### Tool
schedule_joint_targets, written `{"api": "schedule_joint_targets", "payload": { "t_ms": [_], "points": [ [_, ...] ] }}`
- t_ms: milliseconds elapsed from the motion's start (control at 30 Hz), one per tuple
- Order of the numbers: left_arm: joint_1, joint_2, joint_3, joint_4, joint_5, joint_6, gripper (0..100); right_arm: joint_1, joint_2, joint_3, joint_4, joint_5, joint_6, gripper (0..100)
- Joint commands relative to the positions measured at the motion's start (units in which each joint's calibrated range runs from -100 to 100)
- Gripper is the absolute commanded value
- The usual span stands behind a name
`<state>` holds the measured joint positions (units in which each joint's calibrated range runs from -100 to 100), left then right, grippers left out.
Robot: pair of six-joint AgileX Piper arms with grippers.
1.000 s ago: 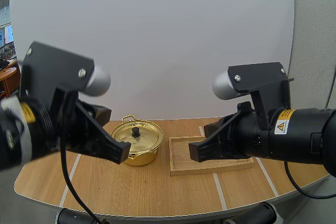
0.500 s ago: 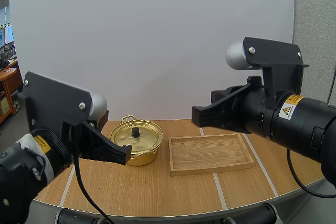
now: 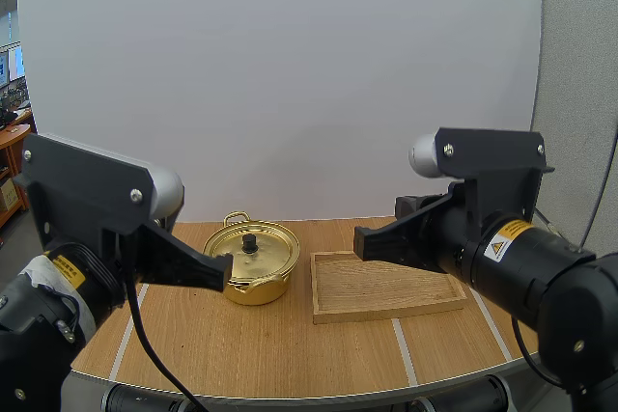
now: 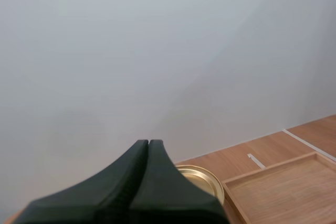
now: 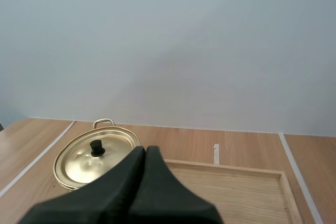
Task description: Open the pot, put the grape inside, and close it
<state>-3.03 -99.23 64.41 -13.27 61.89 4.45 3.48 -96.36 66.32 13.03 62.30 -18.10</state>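
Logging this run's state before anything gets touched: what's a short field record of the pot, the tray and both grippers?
pot: gold, on the table, beside the tray, apart from it
lid: on the pot, black knob up
tray: wooden, flat on the table
left gripper: shut on nothing, raised, pointing over the pot
right gripper: shut on nothing, raised, near the tray

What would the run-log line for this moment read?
pot: lid on | wooden tray: beside pot | left gripper: fingers shut, holding nothing | right gripper: fingers shut, holding nothing
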Motion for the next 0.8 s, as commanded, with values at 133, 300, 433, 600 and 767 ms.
{"api": "schedule_joint_targets", "payload": {
  "t_ms": [133,300,433,600,767],
  "points": [
    [1.95,-0.8,8.5,0.5,-15.1,-1.9,0,-0.6,-1.3,7.0,-3.8,-18.7,-3.2,0],
    [1.95,-0.8,15.0,0.6,-26.4,-1.9,0,-1.3,-3.6,12.1,-3.9,-24.7,-3.2,0],
    [1.95,-0.8,18.3,3.0,-32.3,-1.7,0,-1.3,-3.6,15.9,-3.9,-29.7,-3.2,0],
    [1.95,-0.8,21.4,3.2,-34.9,-1.7,0,-1.3,-3.6,18.2,-3.9,-30.9,-3.2,0],
    [1.95,-0.8,27.0,2.9,-38.4,-1.7,0,-1.3,-3.6,22.2,-3.7,-33.7,-3.2,0]
  ]
}}
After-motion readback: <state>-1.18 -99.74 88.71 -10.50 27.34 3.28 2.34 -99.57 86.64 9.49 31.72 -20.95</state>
